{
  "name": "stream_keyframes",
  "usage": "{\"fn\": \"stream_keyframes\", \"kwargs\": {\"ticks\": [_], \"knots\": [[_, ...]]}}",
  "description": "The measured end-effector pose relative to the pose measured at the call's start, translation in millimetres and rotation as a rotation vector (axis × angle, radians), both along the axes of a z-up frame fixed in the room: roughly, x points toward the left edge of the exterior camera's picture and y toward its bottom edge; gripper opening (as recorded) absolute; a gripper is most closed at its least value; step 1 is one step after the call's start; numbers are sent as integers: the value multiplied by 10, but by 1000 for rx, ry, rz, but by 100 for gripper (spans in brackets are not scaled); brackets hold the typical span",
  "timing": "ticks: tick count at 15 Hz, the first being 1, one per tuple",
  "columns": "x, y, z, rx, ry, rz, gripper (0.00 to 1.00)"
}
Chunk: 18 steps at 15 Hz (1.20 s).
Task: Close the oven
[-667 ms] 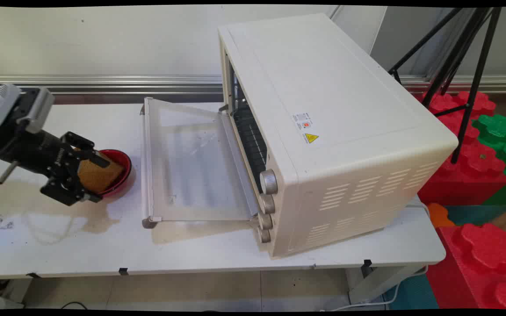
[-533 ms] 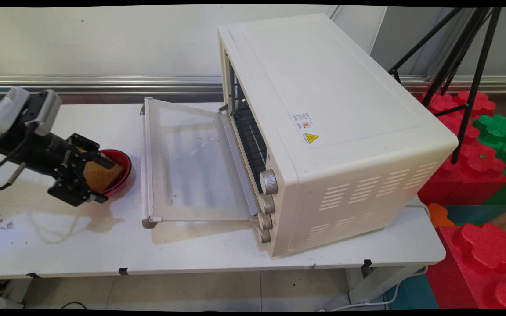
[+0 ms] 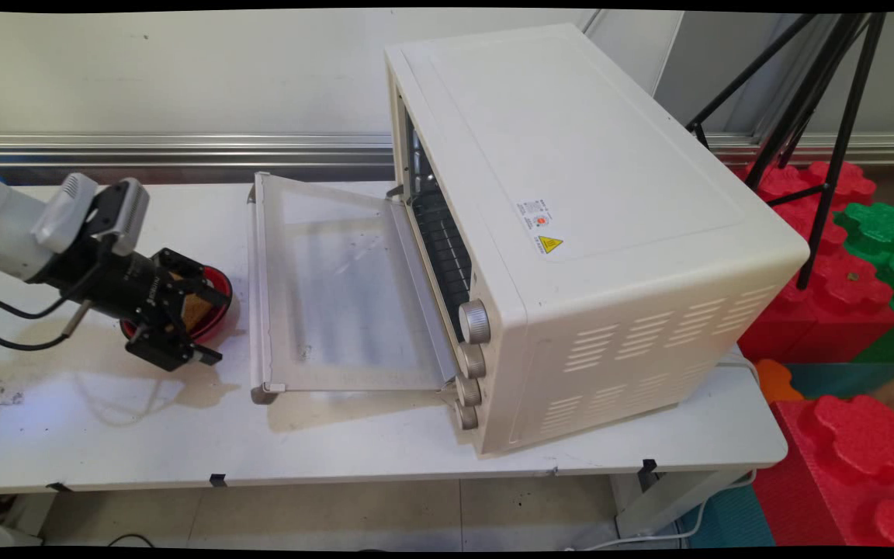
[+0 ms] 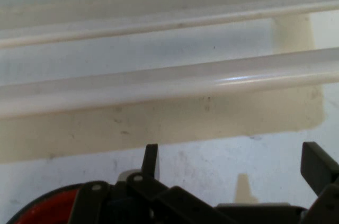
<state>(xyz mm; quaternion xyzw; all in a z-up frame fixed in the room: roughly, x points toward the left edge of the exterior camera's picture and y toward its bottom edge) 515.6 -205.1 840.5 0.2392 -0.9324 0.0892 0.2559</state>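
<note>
White table (image 3: 385, 442); oven door handle (image 4: 169, 78) beyond open pincer (image 4: 233, 163).

Materials and finishes, table scene

Oven (image 3: 571, 225): cream painted metal, satin; knobs (image 3: 474, 321) brushed metal; door (image 3: 338, 295) clear glass, cream-framed. Bowl (image 3: 214, 310) glossy red. Block (image 3: 197, 305) rough, cork-like. Gripper (image 3: 210, 326) matt black. Table (image 3: 385, 442) white, stained.

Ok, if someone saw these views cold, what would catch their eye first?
The big cream toaster oven fills the table's right half, its glass door folded down flat toward the left. Just left of that door, the black gripper hangs open, low at a red bowl holding a brown slab. Red and green foam blocks are stacked at far right.
</note>
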Motion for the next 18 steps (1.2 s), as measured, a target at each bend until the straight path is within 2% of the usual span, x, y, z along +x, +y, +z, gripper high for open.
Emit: {"fn": "stream_keyframes", "kwargs": {"ticks": [5, 6, 14, 18], "knots": [[-50, -36, -116, 3, 1, 2, 100], [-57, -40, -130, 3, 2, 2, 0], [-107, -84, -187, -4, 20, 8, 0], [-143, -112, -184, -16, 53, 13, 0]]}}
